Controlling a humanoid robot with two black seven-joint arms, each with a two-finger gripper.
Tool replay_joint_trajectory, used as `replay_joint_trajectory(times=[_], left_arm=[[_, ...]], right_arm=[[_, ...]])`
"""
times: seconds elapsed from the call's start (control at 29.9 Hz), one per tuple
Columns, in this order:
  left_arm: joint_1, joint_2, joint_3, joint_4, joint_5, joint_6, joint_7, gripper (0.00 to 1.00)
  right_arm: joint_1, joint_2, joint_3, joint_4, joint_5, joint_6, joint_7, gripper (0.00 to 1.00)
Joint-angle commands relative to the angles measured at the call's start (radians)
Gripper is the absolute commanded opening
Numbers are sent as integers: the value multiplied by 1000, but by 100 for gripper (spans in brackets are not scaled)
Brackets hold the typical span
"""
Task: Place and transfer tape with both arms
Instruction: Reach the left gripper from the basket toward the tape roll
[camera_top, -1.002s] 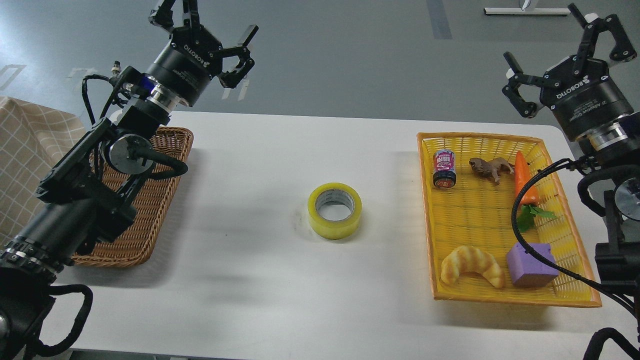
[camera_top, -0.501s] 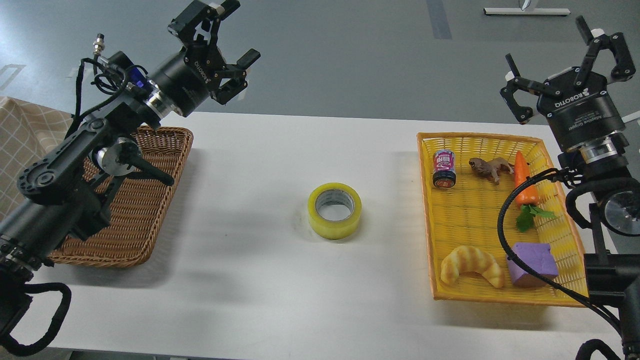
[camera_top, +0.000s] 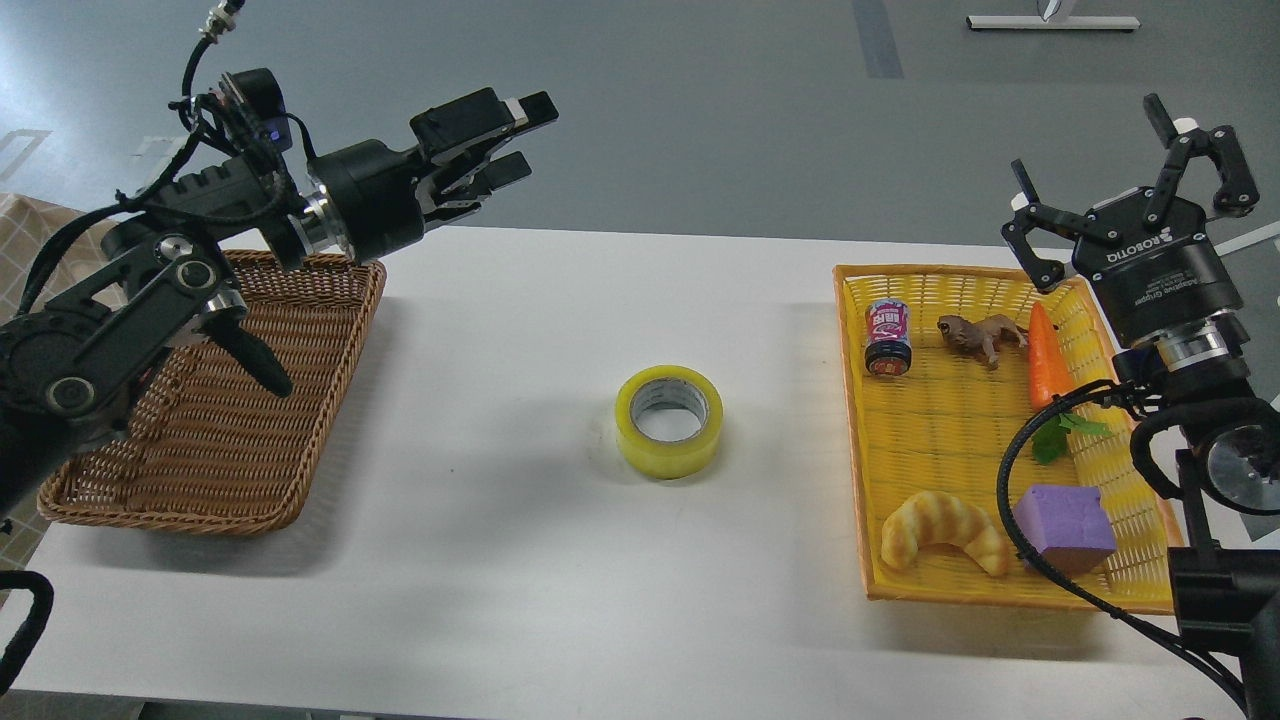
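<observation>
The yellow tape roll (camera_top: 669, 421) lies flat on the white table (camera_top: 520, 560), near its middle, with its grey-white core facing up. My left gripper (camera_top: 515, 140) is open and empty, turned on its side, high above the table's far left part, well left of and beyond the tape. My right gripper (camera_top: 1125, 195) is open and empty, fingers pointing up, above the far right corner of the yellow basket (camera_top: 855, 420). Neither gripper touches the tape.
A brown wicker tray (camera_top: 220, 440) stands at the left, partly under my left arm. The yellow basket at the right holds a small can (camera_top: 888, 338), a toy animal (camera_top: 982, 335), a carrot (camera_top: 1047, 358), a croissant (camera_top: 943, 533) and a purple block (camera_top: 1063, 526).
My left arm has swung down and rightwards, its gripper rolled onto its side. My right gripper has sunk slightly and drawn nearer. The tape has not moved.
</observation>
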Motion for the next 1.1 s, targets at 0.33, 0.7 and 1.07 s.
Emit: replay_joint_trajectory(times=[0.33, 0.7, 1.07], left_arm=[[-90, 57, 116, -60, 210, 0, 243, 98], [-147, 88, 238, -156, 427, 0, 251, 98], [-158, 73, 393, -158, 556, 0, 259, 98]], right_arm=[[-6, -1, 0, 0, 5, 0, 2, 100], [-10, -3, 0, -2, 2, 0, 0, 100], [-12, -11, 2, -115, 4, 0, 3, 100]])
